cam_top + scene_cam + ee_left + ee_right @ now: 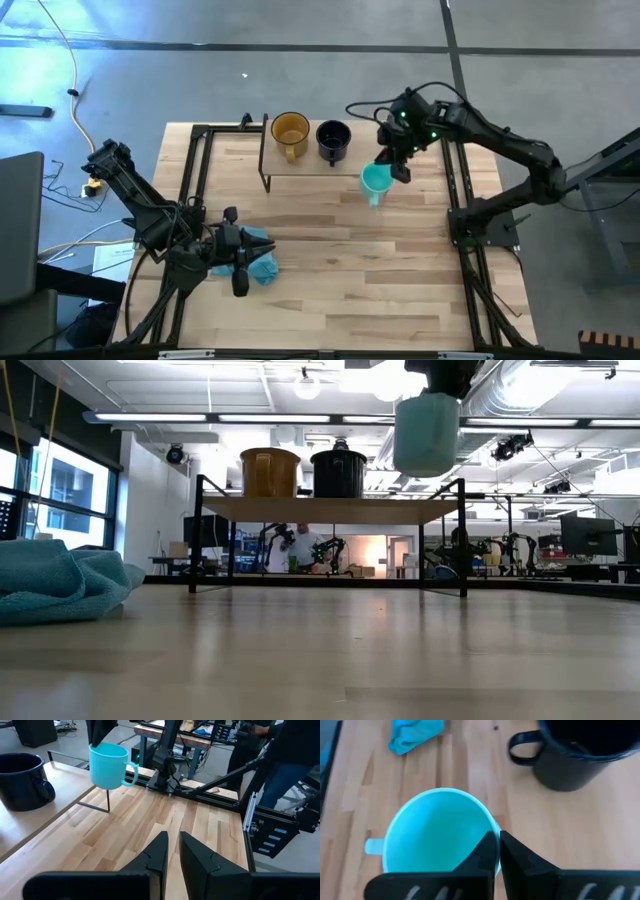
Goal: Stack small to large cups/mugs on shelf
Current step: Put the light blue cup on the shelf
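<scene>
so, right hand [496, 851]: pinching teal mug [376, 181] by its rim, aloft beside shelf [300, 162]
risk: thin rim grip, mug may swing, clip black mug [333, 140]
left hand [173, 851]: slightly spread, idle

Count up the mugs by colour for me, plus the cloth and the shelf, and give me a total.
Amber-yellow mug: 1
Black mug: 1
Teal mug: 1
Blue cloth: 1
Shelf: 1
Total: 5
</scene>
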Robot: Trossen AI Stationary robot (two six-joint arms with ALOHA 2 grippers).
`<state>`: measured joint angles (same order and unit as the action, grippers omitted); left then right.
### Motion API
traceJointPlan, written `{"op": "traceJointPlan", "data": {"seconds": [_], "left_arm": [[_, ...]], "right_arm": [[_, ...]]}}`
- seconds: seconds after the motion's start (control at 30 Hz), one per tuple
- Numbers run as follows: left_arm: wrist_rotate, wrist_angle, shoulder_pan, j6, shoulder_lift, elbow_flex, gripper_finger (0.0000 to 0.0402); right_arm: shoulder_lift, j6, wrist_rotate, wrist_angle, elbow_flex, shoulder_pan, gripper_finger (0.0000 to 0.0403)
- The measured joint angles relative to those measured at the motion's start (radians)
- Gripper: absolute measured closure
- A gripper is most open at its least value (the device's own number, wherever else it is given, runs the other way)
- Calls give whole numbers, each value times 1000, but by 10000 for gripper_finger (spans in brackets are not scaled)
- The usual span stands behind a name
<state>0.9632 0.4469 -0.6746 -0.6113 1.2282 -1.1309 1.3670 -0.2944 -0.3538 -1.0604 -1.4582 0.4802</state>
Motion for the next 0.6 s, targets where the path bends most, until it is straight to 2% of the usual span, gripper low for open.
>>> {"op": "traceJointPlan", "data": {"seconds": [0.33, 0.47, 0.6], "left_arm": [[47, -2, 0, -22, 0, 0, 364], [62, -2, 1, -26, 0, 0, 364], [78, -2, 1, -30, 0, 0, 364]], "right_arm": [[24, -77, -63, 26, -18, 120, 403], [84, -130, -66, -33, -109, 144, 403], [176, -185, -66, -122, -261, 165, 403]]}}
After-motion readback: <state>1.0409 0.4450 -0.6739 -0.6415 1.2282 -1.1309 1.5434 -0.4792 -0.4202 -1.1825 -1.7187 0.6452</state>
